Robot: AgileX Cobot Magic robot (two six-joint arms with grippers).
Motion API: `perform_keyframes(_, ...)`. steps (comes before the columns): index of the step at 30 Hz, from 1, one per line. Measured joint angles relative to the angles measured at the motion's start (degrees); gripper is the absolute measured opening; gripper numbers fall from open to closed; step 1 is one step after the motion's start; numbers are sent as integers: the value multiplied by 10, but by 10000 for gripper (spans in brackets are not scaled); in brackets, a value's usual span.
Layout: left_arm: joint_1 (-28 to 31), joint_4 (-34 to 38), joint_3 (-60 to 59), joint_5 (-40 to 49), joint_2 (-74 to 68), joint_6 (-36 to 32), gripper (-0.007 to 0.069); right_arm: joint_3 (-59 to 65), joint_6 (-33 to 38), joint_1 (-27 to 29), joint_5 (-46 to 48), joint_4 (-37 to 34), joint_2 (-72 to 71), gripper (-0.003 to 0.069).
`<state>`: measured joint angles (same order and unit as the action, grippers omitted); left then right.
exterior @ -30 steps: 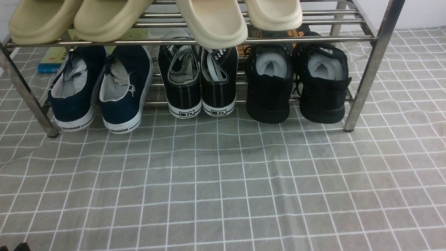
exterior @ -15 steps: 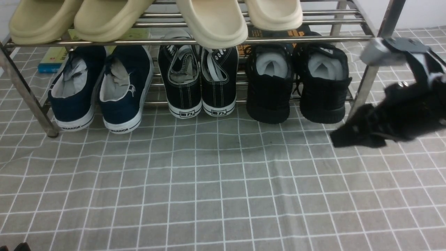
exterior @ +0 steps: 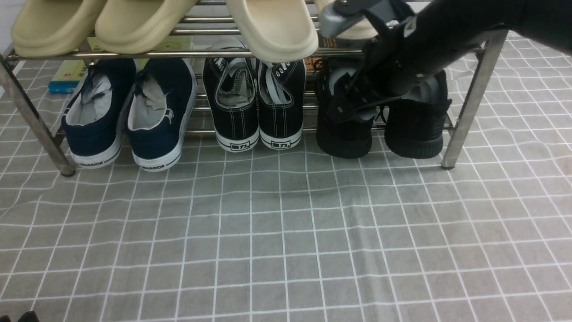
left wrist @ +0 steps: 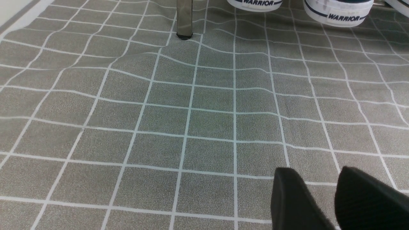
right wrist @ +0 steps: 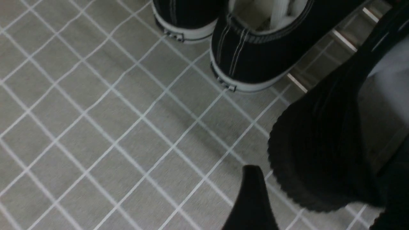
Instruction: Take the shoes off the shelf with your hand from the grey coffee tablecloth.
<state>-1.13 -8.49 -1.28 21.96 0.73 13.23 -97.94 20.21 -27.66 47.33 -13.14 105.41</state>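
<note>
The pair of all-black knit sneakers stands at the right end of the silver shelf's lower tier, the left one beside the right one. My right gripper hangs over the left sneaker's heel opening, its arm hiding much of both shoes. In the right wrist view the right gripper is open, with that sneaker's heel between its fingers. My left gripper is open and empty, low over the grey checked tablecloth.
Navy white-soled slip-ons and black canvas sneakers fill the rest of the lower tier. Beige slippers overhang the top tier. A shelf leg stands ahead of the left gripper. Booklets lie behind the shelf.
My right arm entered from the right, then swung up and left past the shelf's right leg to the left black sneaker. The shoes and left arm have not moved.
</note>
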Motion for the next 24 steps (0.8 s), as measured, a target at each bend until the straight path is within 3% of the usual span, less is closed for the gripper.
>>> perform_keyframes(16,0,0,0,0,0,0,240,-23,-1,0,-63,29,96,498)
perform_keyframes(18,0,0,0,0,0,0,240,-24,-1,0,-63,32,99,405)
perform_keyframes(21,0,0,0,0,0,0,240,-24,-1,0,-57,35,99,173)
perform_keyframes(22,0,0,0,0,0,0,240,-24,-1,0,-57,35,99,173)
perform_keyframes(23,0,0,0,0,0,0,240,-24,-1,0,-48,36,97,67)
perform_keyframes(24,0,0,0,0,0,0,240,-24,-1,0,-34,35,94,21)
